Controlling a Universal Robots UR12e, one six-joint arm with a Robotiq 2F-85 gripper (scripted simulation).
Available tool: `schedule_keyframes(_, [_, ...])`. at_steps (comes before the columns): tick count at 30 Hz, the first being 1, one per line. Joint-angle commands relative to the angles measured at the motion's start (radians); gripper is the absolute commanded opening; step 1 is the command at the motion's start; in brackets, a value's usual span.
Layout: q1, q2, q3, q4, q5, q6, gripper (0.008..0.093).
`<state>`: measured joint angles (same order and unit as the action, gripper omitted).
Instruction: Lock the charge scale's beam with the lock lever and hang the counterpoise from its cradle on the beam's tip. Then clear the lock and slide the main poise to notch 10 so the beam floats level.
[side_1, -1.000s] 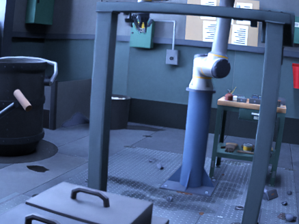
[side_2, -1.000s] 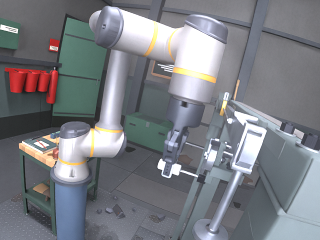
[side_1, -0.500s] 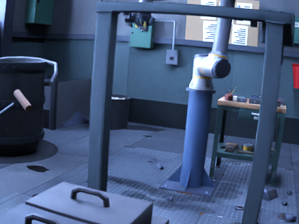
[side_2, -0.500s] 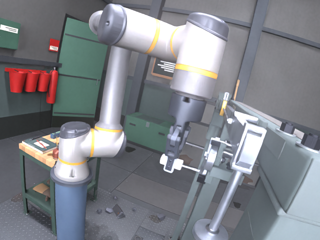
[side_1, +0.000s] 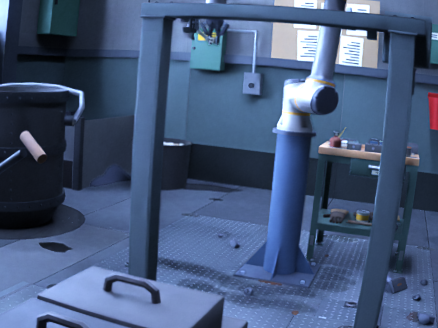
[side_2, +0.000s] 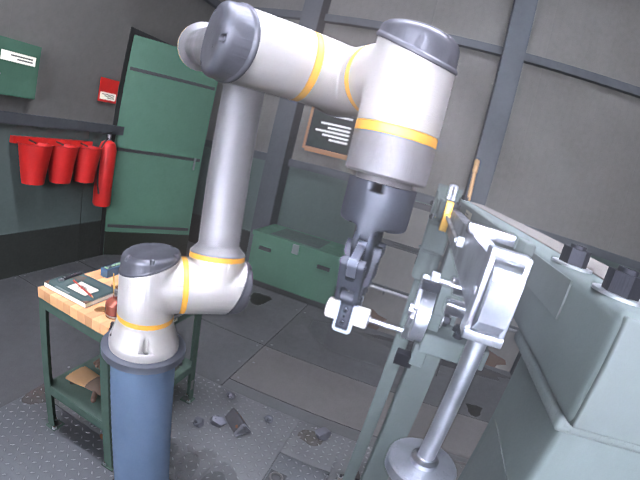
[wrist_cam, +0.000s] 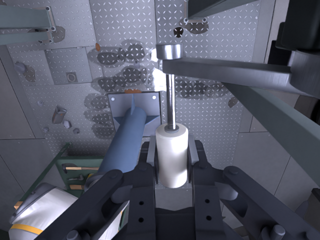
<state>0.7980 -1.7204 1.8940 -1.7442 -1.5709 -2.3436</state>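
The lock lever's white cylindrical knob (wrist_cam: 171, 155) sits between my two fingers, which clamp it on both sides. My gripper (side_2: 345, 314) points down beside the scale's pale green frame (side_2: 543, 330). A thin steel rod (wrist_cam: 170, 102) runs from the knob to the end of a dark grey arm, which leads to the scale's pivot hub (side_2: 425, 315). The beam (side_2: 465, 232) runs along the top of the frame, with a yellow piece (side_2: 445, 211) near its far end. A steel rod with a round foot (side_2: 413, 457) hangs down below a white bracket (side_2: 493, 281). I cannot pick out the counterpoise or the main poise.
The robot's blue pedestal (side_2: 139, 408) stands on the checker-plate floor, with a green workbench (side_2: 77, 305) beside it. A dark grey portal frame (side_1: 150, 145) and dark cases (side_1: 130, 300) stand in the foreground of the side camera. Rubble (side_2: 232, 421) lies on the floor.
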Motion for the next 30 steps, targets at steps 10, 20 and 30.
schedule_keyframes(10, [0.007,-0.007,-0.010,0.015,0.000,0.007,0.0080])
schedule_keyframes(20, [0.012,-0.013,-0.020,0.032,0.000,0.012,0.0080])
schedule_keyframes(30, [0.016,-0.018,-0.031,0.047,0.000,0.016,0.0080])
